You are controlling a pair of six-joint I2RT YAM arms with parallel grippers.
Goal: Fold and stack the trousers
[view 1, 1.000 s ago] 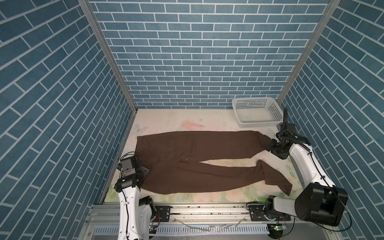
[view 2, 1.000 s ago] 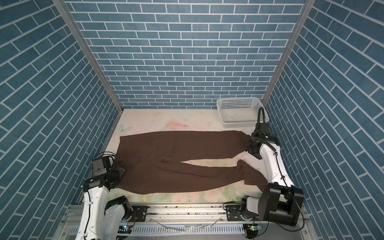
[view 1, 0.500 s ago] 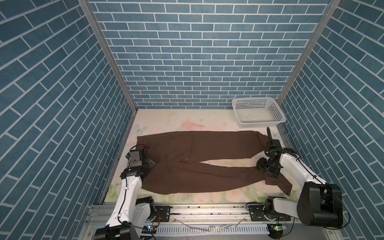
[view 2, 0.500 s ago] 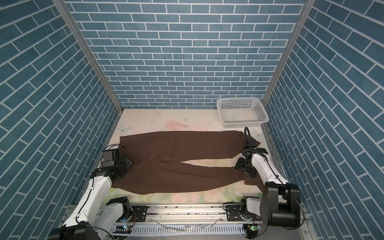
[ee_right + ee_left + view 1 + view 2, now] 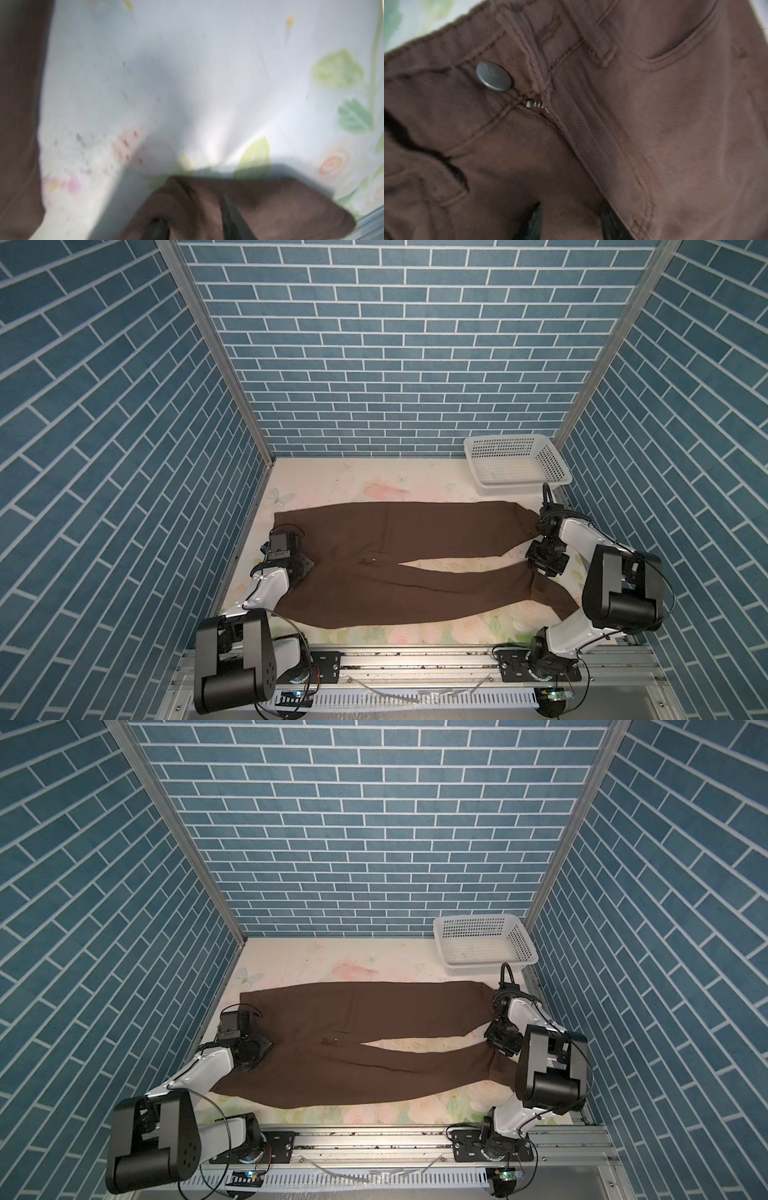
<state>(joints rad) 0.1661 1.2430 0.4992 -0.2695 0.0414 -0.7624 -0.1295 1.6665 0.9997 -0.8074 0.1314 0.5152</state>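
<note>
Trousers [image 5: 415,539] lie flat and unfolded across the floral table [image 5: 374,481], with the waist at the left and the legs to the right, split in a narrow V. The near leg's hem end kinks toward the front edge.

Left gripper [image 5: 573,222] is down on the waist area, near the metal button [image 5: 493,76] and zip [image 5: 537,106]. Its fingers are apart, with flat cloth between the tips.

Right gripper [image 5: 195,224] is at the near leg, close to the hem. Its fingers straddle a raised fold of cloth. The view is blurred, so it is unclear whether the fold is pinched.

White basket [image 5: 525,485] sits in the far right corner, clear of the trousers.
</note>
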